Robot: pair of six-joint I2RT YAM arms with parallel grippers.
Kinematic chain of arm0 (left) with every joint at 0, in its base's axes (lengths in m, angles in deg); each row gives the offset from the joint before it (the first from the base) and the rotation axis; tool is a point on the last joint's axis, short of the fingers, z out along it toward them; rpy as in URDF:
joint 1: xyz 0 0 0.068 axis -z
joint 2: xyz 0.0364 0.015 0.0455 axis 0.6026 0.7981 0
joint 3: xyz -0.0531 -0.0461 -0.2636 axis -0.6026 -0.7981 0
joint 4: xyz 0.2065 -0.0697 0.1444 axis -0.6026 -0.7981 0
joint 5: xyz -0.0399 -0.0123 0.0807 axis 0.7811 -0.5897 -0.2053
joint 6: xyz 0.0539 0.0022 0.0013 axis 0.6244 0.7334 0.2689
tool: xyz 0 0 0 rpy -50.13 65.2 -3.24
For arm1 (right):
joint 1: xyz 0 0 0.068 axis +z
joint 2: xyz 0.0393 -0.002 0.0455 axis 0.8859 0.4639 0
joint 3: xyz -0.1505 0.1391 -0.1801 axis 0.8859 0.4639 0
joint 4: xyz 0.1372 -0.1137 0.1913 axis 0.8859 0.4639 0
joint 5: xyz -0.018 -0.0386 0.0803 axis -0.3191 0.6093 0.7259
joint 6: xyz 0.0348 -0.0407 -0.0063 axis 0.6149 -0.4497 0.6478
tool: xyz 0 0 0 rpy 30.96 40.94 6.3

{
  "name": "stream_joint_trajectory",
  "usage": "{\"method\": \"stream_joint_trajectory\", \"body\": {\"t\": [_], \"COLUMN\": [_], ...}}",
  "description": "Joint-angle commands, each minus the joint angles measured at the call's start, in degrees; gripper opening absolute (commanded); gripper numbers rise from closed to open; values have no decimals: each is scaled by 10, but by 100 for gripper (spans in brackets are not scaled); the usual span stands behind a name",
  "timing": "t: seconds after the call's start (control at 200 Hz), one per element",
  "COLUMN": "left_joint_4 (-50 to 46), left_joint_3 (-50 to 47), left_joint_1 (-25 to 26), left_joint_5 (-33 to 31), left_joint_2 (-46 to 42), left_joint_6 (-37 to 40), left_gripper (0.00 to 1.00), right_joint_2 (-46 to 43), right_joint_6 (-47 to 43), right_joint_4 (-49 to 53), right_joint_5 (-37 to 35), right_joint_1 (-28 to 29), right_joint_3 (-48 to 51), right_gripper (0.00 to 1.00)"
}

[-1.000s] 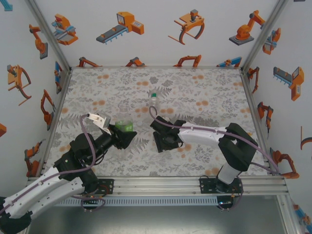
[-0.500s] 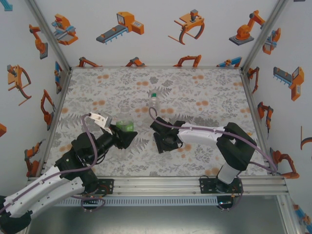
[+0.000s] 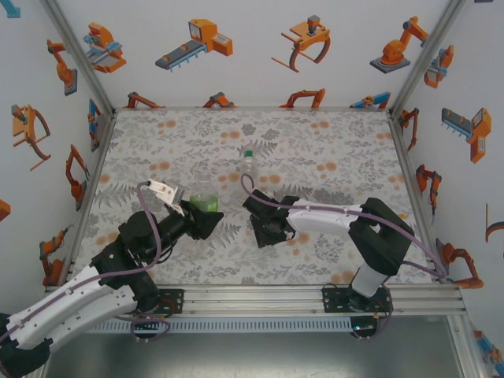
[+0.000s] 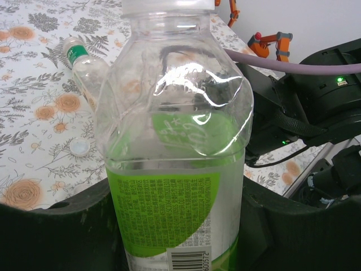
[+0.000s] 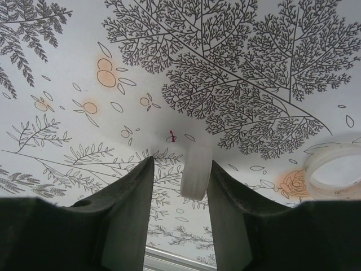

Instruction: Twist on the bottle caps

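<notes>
The table (image 3: 315, 150) has a cloth with grey leaves and orange flowers, and the white walls (image 3: 244, 79) around it have pictures of orange robots. My left gripper (image 3: 201, 219) holds the green-label bottle (image 4: 180, 169) tight and upright, near the middle of the table and a bit to the left. The very top of the bottle runs out of my view, so I cannot tell if a cap sits on it. Just to the right of it, my right gripper (image 5: 180, 164) points down at the cloth. A small white cap (image 5: 196, 171) stands on its edge between the fingers. One finger touches the cap and the other has a little gap, so the jaws are narrow but not yet pinching. I think I am at the step of picking up this cap. Next I need to pinch it all the way, lift it, turn it flat and bring it left, over the bottle's mouth. Then I twist it on while my left gripper keeps the bottle from moving. A bottle with a green cap (image 3: 248, 164) waits farther back, and a loose white cap (image 4: 79, 148) lies near it. A clear ring (image 5: 318, 164) lies right of my right fingers.
</notes>
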Motion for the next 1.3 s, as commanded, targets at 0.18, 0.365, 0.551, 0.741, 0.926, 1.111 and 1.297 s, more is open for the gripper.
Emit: {"method": "stream_joint_trajectory", "body": {"t": [0.18,0.365,0.551,0.741,0.926,1.111,1.297], "left_joint_4": [17,14,2,-7,-16,-28,-22], "left_joint_3": [22,26,33,39,55,67,75], "left_joint_1": [-3,-2,-2,-7,-21,-62,-123], "left_joint_5": [6,10,6,11,38,79,164], "left_joint_2": [11,21,34,52,82,113,144], "left_joint_6": [3,-3,-8,-22,-32,-63,-91], "left_gripper": [0,0,0,0,0,0,0], "right_joint_2": [3,0,1,-5,-14,-31,-51], "right_joint_6": [3,3,4,5,11,25,61], "right_joint_4": [-9,-13,-25,-36,-57,-104,-215], "right_joint_5": [9,16,27,43,66,116,206], "right_joint_1": [-2,-2,-2,-7,-16,-41,-90], "right_joint_3": [15,17,19,21,32,63,126], "right_gripper": [38,33,29,27,26,24,23]}}
